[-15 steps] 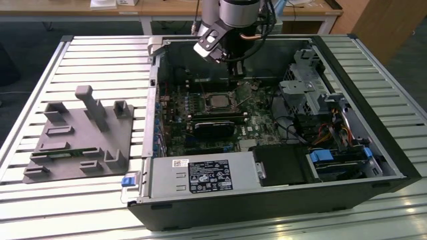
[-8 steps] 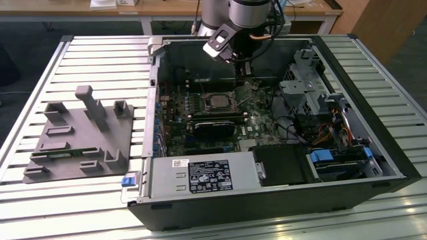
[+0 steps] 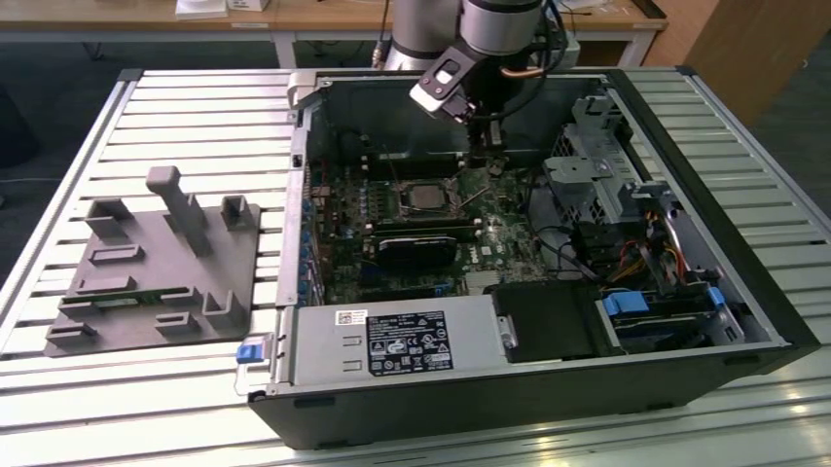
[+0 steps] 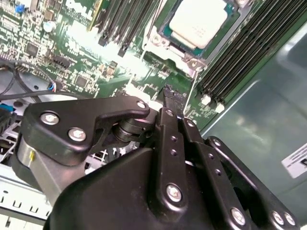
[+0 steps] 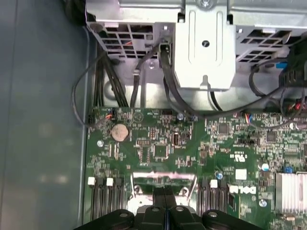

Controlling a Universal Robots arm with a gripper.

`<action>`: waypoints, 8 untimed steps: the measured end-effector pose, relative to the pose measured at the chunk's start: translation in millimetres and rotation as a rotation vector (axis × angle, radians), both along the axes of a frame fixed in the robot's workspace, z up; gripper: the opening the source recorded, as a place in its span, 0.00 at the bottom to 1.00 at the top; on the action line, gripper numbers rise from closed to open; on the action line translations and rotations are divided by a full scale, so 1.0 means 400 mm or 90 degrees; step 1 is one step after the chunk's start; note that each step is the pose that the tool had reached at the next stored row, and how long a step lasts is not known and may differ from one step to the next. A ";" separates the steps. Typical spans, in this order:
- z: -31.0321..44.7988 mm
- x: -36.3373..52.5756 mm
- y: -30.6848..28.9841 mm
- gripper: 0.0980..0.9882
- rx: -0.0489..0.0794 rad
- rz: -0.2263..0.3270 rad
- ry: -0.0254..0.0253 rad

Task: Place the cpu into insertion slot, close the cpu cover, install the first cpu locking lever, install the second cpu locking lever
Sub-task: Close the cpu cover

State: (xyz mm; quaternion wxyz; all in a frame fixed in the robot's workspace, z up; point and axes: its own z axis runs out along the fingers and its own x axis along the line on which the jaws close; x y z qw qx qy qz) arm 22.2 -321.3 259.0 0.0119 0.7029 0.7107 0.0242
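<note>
The cpu (image 4: 198, 21) shows its silver-grey top inside the insertion slot (image 4: 168, 29) on the green board, also seen as the cpu (image 3: 422, 197) in the exterior view. A silver cpu cover (image 4: 160, 48) frames the chip; I cannot tell whether it is pressed fully flat. My gripper (image 4: 171, 94) is shut with nothing between its black fingers, the tips hovering just off a corner of the socket, beside a thin wire lever (image 4: 194, 88). The exterior view has the gripper (image 3: 492, 161) just beyond the socket, toward the back wall of the case. The gripper (image 5: 165, 194) points at the frame's silver edge (image 5: 163, 181).
The open computer case (image 3: 727, 243) lies on a slatted table (image 3: 195, 107). Black memory slots (image 4: 244, 52) flank the socket. A drive cage (image 5: 204, 43) and loose cables (image 5: 120, 86) stand past the board. A grey fixture (image 3: 156, 263) rests at the exterior view's left.
</note>
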 end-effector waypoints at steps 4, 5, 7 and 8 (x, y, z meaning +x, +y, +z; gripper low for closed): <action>-0.001 0.014 0.000 0.01 0.000 0.000 0.0000; -0.001 0.017 0.001 0.01 0.000 0.000 0.0000; -0.002 0.023 0.001 0.01 0.000 0.000 -0.0001; -0.002 0.027 0.001 0.01 0.000 0.000 -0.0001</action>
